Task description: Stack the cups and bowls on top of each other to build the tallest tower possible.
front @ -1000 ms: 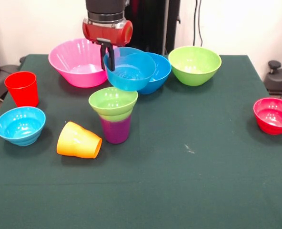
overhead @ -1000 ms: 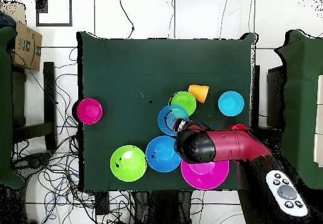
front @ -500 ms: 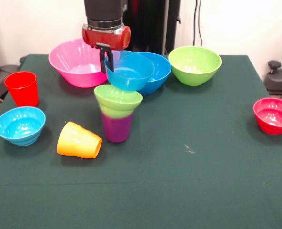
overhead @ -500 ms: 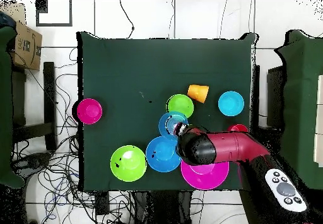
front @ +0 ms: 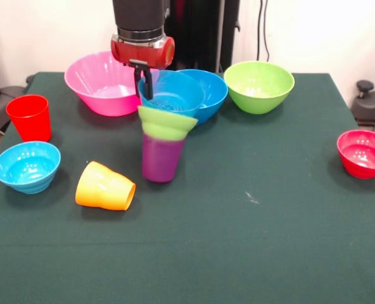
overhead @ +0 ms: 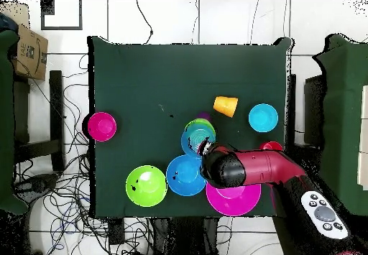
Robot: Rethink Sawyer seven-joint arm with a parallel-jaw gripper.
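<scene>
The gripper (front: 146, 85) pinches the rim of a small blue bowl (front: 171, 94), holding it just above the small green bowl (front: 167, 122) that caps the purple cup (front: 161, 158) at frame centre, apparently so it nests as the tower's next tier.

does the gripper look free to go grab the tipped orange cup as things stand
Probably not yet: the gripper is shut on the small blue bowl, which sits on the green bowl atop the purple cup. The orange cup itself lies unobstructed.

Glossy plastic bowls (front: 258, 85) and cups (front: 29, 117), matt green tablecloth (front: 270, 240)
</scene>
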